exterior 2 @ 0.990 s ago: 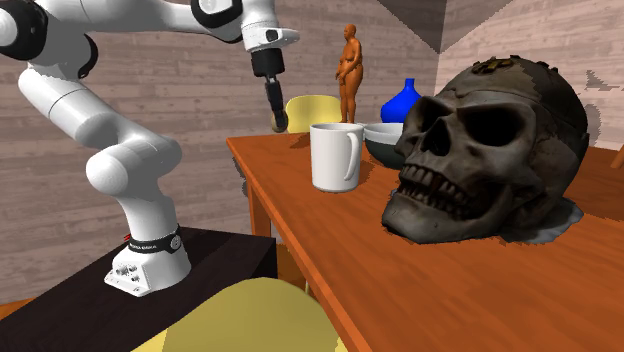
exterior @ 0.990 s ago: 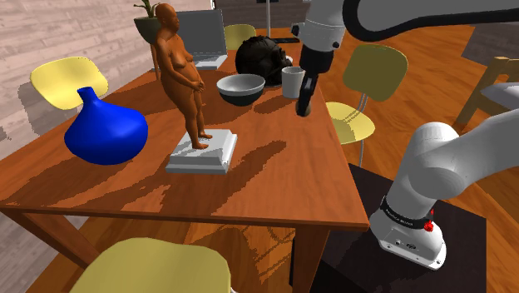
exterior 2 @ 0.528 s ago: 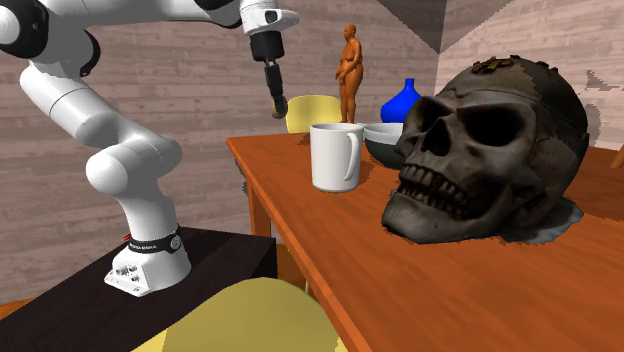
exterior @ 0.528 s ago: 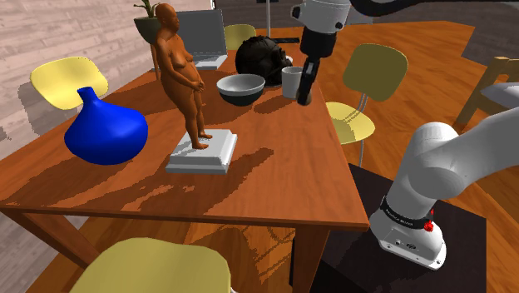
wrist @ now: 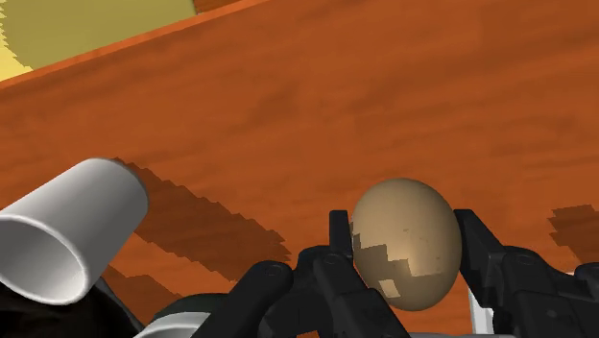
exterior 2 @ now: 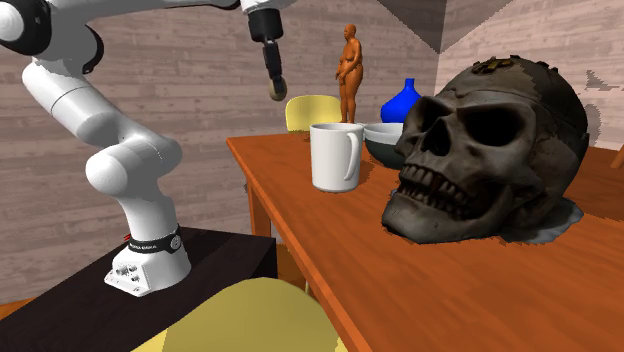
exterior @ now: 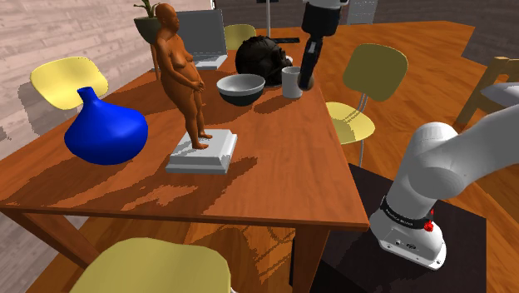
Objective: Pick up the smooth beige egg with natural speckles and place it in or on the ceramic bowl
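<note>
The speckled tan egg [wrist: 404, 242] is clamped in the claw [exterior: 306, 80], held up above the table [exterior: 283, 166] just beside the white mug [exterior: 290, 83], seemingly not over the grey bowl [exterior: 240, 89].

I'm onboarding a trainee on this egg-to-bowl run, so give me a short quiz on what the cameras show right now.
1. True or false: the gripper is shut on the speckled egg.
2. In the shoulder view, what stands just to the right of the bowl? A) white mug B) blue vase C) laptop
3. Fill the gap: the mug stands ____ on the table.
Key: 1 true; 2 A; 3 upright.
</note>
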Controlling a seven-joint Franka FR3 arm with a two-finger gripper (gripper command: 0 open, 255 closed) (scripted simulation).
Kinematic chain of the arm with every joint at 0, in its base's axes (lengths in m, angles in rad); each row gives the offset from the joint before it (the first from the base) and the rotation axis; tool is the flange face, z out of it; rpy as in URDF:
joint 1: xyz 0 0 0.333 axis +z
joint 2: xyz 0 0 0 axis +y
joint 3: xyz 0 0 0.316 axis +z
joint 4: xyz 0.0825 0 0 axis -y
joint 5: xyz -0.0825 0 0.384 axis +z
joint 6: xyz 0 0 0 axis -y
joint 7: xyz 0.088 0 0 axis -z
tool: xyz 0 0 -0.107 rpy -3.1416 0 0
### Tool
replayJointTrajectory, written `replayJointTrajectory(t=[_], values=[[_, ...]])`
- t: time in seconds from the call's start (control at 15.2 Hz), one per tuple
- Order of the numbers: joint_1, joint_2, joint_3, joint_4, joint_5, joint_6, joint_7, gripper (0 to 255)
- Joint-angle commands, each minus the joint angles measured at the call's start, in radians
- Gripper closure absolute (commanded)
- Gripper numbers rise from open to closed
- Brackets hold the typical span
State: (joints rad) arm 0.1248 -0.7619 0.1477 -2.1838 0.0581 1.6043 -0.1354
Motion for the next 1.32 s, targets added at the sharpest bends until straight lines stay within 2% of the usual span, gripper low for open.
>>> replayJointTrajectory(t=[0.0,0.13,0.66,1.25], values=[[-0.001,0.013,0.001,0.038,-0.001,-0.026,0.002,255],[-0.003,0.024,0.0,0.072,-0.003,-0.048,0.002,255],[-0.04,0.305,-0.034,0.266,-0.043,0.037,-0.053,255],[-0.069,0.648,-0.06,0.6,-0.075,0.046,-0.101,255]])
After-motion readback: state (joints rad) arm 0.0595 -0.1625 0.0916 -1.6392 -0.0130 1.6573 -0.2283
